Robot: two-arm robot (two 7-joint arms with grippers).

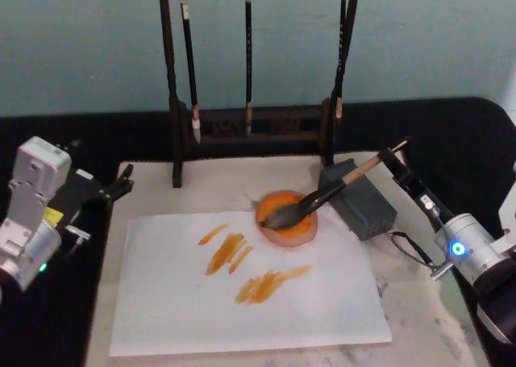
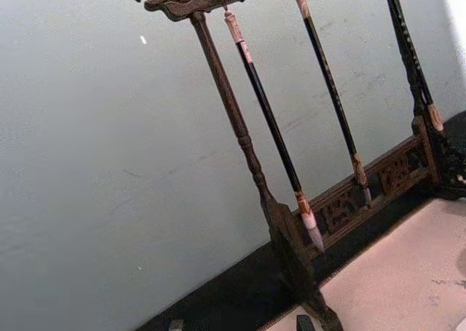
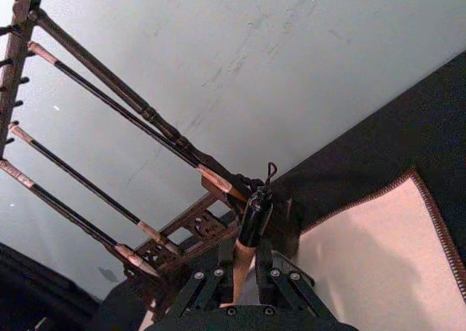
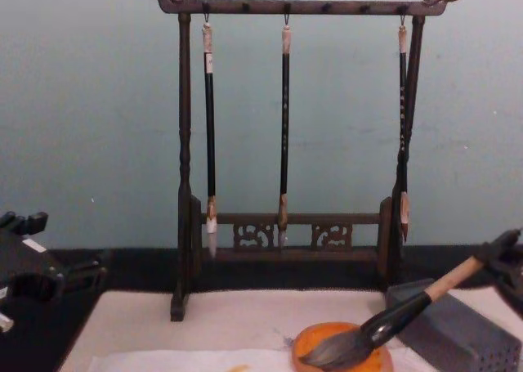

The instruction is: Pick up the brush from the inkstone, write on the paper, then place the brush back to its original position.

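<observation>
The brush [image 1: 322, 193] lies slanted, its dark bristles in the round orange inkstone [image 1: 302, 233] and its tan handle leaning on a grey block [image 1: 367, 207]. My right gripper [image 1: 397, 153] is at the handle's black end and shut on it; in the right wrist view the handle [image 3: 244, 251] runs between the fingers. The chest view shows the brush [image 4: 392, 319] rising from the inkstone [image 4: 315, 338] to that gripper [image 4: 500, 249]. The white paper [image 1: 242, 302] in front of the inkstone bears several orange strokes. My left gripper [image 1: 122, 181] is parked off the mat's left edge, open.
A dark wooden rack [image 1: 250, 129] with three thin hanging brushes stands behind the beige mat [image 1: 218, 185]. The rack [image 2: 240, 127] also stands close in the left wrist view. The grey perforated block [image 4: 458, 331] sits right of the inkstone. Black cloth surrounds the mat.
</observation>
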